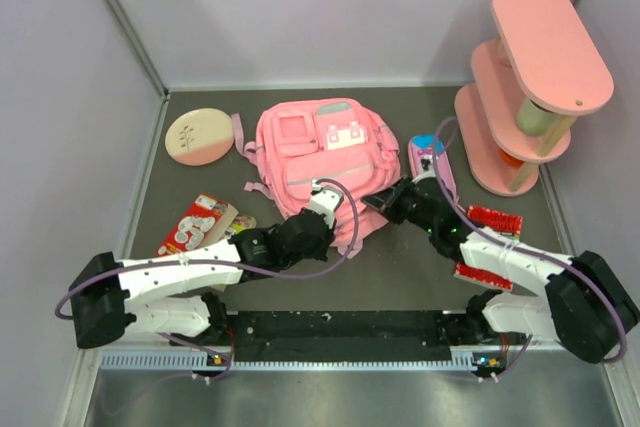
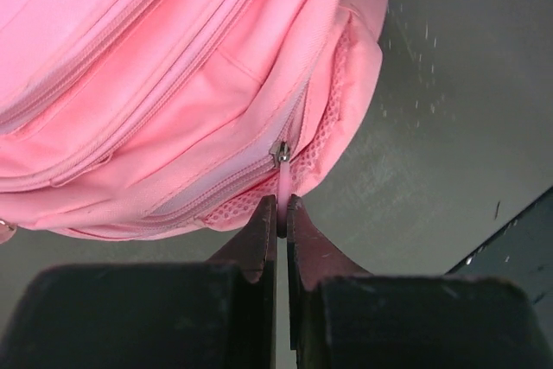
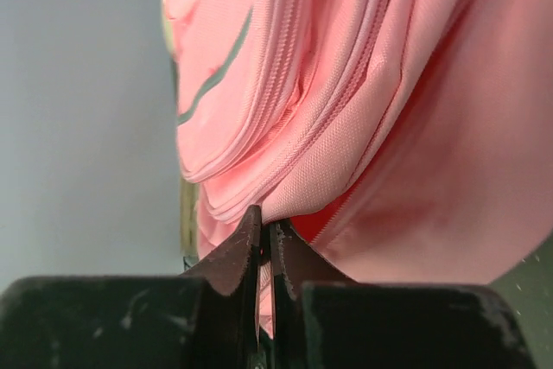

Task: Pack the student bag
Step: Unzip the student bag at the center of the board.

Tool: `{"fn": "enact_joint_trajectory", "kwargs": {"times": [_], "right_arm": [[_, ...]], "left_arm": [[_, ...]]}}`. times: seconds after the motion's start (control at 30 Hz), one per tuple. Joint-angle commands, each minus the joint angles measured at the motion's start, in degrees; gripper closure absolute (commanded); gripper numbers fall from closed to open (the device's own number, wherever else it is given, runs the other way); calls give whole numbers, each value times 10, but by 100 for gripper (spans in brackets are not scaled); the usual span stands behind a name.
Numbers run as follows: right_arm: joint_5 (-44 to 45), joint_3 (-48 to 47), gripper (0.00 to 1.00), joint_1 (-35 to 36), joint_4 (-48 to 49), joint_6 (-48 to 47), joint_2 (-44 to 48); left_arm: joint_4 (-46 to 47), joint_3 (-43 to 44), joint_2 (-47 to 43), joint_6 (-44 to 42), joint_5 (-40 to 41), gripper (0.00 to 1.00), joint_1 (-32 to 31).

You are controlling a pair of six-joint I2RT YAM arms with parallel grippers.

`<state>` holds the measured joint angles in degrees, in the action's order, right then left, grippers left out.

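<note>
The student bag (image 1: 318,147), a pink backpack with grey zipper strips, lies flat in the middle of the table with its front up. At its near edge, my left gripper (image 1: 325,209) is shut on the pink zipper pull (image 2: 282,186), just below the metal slider (image 2: 279,151); in the left wrist view the left gripper (image 2: 282,213) has its jaws pressed on the tab. My right gripper (image 1: 377,199) is at the bag's near right corner. In the right wrist view the right gripper (image 3: 266,226) is shut on a fold of the bag's fabric (image 3: 346,153).
A pink tiered shelf (image 1: 530,87) stands at the back right. A small pencil case (image 1: 428,152) lies between it and the bag, partly hidden by the right arm. A round cream-and-pink disc (image 1: 197,136) is at the back left, and a red printed pack (image 1: 195,225) lies by the left arm.
</note>
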<state>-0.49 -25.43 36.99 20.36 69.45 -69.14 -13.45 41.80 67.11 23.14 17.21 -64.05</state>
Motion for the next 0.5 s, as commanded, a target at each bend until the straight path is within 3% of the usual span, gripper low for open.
{"fn": "enact_joint_trajectory", "kwargs": {"times": [0.0,0.13,0.47], "right_arm": [[-52,-75,100,-84,-51,-88,45],[-107,-95,100,-111,-71,-110,47],[-119,-116,100,-124,-93,-120,72]], "left_arm": [[-37,-22,-38,45,100,100,5],[-49,-35,-42,67,119,100,23],[-90,-47,-44,109,153,100,45]]}}
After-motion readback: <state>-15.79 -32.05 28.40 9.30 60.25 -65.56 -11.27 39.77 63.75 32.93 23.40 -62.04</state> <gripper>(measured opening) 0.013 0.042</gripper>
